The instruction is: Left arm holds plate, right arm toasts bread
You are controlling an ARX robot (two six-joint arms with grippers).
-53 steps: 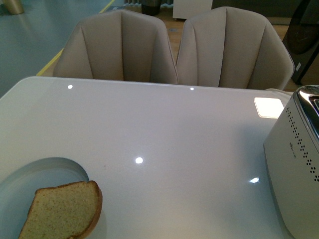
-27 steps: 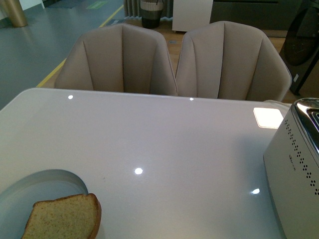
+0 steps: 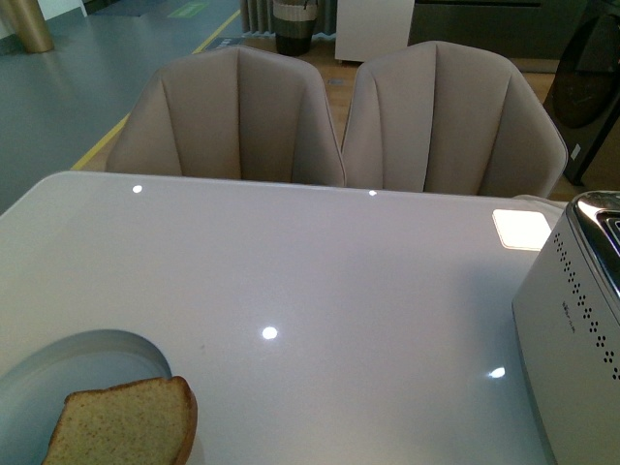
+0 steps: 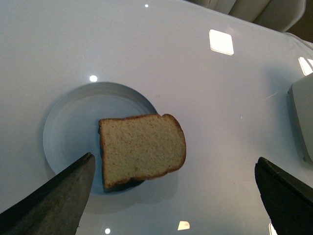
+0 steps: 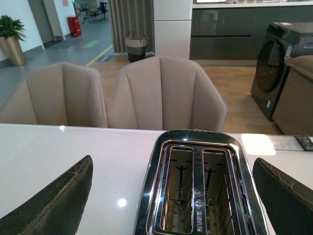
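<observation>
As bread (image 4: pixel 142 149) overhangs plate (image 4: pixel 68 132), left gripper (image 4: pixel 173 161) gapes above; right gripper (image 5: pixel 172 161) gapes above toaster

A glossy white desk (image 3: pixel 368 262) mirrors small round ceiling lights (image 3: pixel 269 333) and one bright square patch (image 3: pixel 521 230). Two beige upholstered chairs stand side by side behind its far edge, one left (image 3: pixel 228 116) and one right (image 3: pixel 450 111). Beyond them the grey-blue floor (image 3: pixel 87 87) carries a yellow line (image 3: pixel 97 145) and turns to wood (image 5: pixel 234 98) by dark cabinets (image 5: pixel 234 29). A woven basket (image 5: pixel 136 45) sits before a grey curtain (image 5: pixel 129 17).
</observation>
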